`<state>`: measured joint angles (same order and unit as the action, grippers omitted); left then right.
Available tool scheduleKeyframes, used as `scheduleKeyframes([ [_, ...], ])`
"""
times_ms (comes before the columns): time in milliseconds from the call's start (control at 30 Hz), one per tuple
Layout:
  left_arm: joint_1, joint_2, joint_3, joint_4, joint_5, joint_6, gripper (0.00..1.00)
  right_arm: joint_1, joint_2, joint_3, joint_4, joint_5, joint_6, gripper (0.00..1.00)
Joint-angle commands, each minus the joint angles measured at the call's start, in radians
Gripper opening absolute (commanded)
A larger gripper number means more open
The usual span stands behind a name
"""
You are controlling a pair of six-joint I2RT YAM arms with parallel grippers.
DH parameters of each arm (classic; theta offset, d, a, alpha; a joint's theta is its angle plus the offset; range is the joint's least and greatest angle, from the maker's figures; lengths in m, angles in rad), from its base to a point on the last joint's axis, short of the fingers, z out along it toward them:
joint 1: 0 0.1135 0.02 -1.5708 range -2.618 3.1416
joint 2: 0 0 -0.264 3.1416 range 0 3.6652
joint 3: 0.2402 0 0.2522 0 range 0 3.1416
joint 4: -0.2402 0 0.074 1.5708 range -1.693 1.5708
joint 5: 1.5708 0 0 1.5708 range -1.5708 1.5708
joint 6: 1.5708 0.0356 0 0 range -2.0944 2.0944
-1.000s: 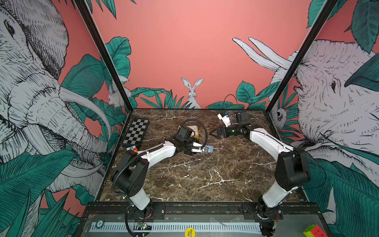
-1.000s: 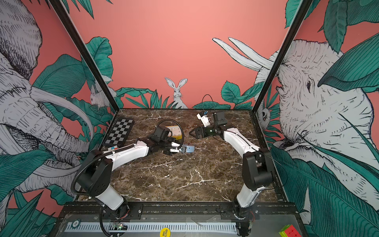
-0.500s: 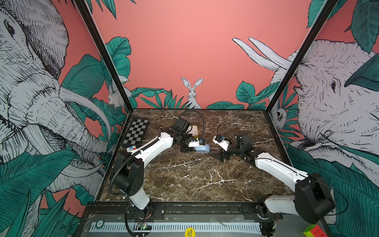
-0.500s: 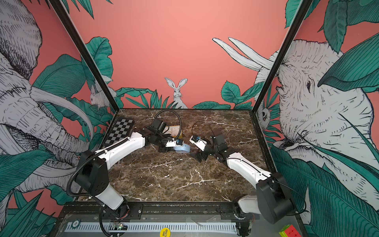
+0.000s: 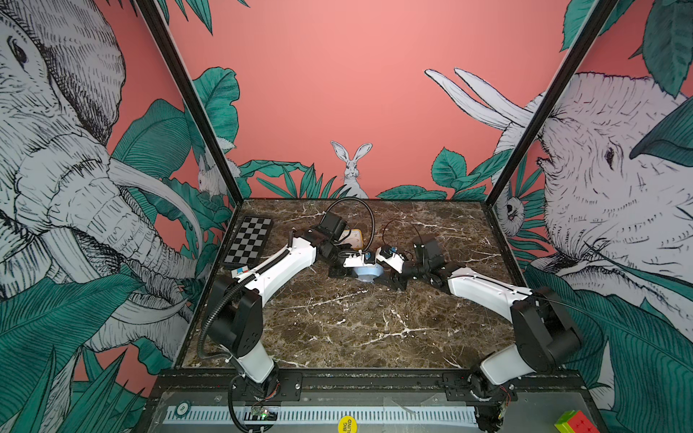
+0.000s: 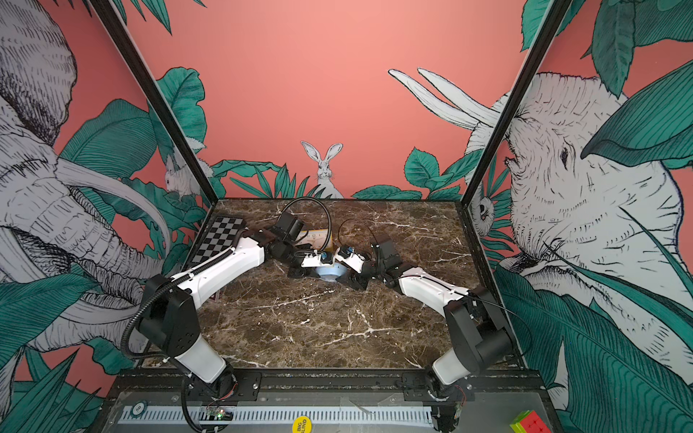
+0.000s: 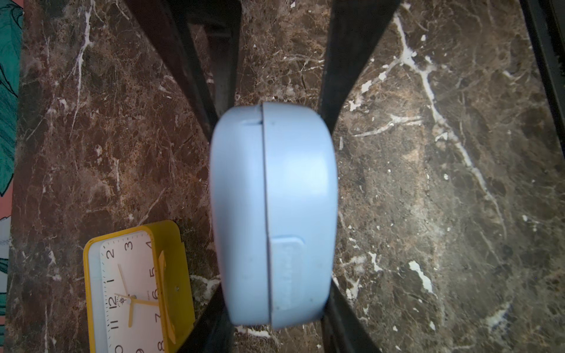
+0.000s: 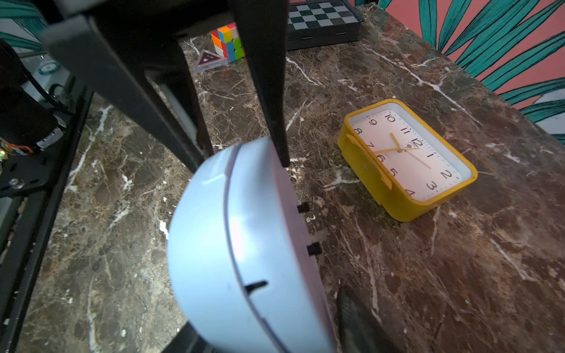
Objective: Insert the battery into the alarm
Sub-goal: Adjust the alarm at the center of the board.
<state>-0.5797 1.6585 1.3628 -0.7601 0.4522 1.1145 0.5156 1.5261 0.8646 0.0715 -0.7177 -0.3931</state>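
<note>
Plainly, the left gripper (image 5: pixel 363 269) has the blue alarm clock (image 5: pixel 371 276) clamped. Its jaws stand part-way apart, one on each flat face, and the clock is turned on edge low over the marble table (image 5: pixel 356 330). Whether the clock touches the marble I cannot tell. The right wrist view shows this grip best: two black fingers (image 8: pixel 275 122) reach down and press the casing from both sides.

The right gripper (image 5: pixel 383 273) meets the clock from the opposite end, jaws roughly half apart and straddling it. In the left wrist view its fingers (image 7: pixel 342 61) seem to touch both faces. In the right wrist view a blurred finger (image 8: pixel 354 321) looks just clear of the back face. I cannot tell whether it grips.

In both top views the clock is only a pale sliver beneath the two wrists. The left wrist view adds a seam (image 7: pixel 265 183) round the casing and a raised tab (image 7: pixel 286 269). The right wrist view alone shows two black knobs (image 8: pixel 314 249) on the back face and a dark slot (image 8: pixel 256 285).

A yellow clock (image 8: pixel 406 159) lies face up near the blue one, towards the back wall. Farther off are a chessboard (image 5: pixel 249 240) and a coloured cube (image 8: pixel 229 42), the cube clear only in the right wrist view.
</note>
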Motion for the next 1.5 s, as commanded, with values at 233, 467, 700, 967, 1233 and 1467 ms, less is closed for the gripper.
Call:
scheduleKeyframes([
  [233, -0.008, 0.036, 0.070, -0.066, 0.062, 0.004, 0.35, 0.009, 0.012, 0.019, 0.069, -0.041, 0.072, 0.30],
  [467, 0.031, 0.025, 0.027, 0.035, 0.082, -0.070, 0.60, 0.008, 0.033, 0.024, 0.072, -0.033, 0.154, 0.17],
  [700, 0.119, -0.102, -0.190, 0.517, 0.084, -0.368, 0.99, -0.010, 0.068, -0.008, 0.137, 0.054, 0.438, 0.17],
  [967, 0.152, -0.164, -0.342, 0.870, -0.071, -0.665, 0.99, -0.064, 0.132, -0.037, 0.196, 0.064, 0.812, 0.18],
  [1233, 0.194, -0.157, -0.338, 0.877, -0.082, -0.895, 0.99, -0.126, 0.183, -0.020, 0.205, 0.064, 1.008, 0.21],
  [1467, 0.199, -0.168, -0.364, 0.869, -0.043, -0.900, 1.00, -0.185, 0.319, 0.044, 0.225, -0.049, 1.162, 0.33],
])
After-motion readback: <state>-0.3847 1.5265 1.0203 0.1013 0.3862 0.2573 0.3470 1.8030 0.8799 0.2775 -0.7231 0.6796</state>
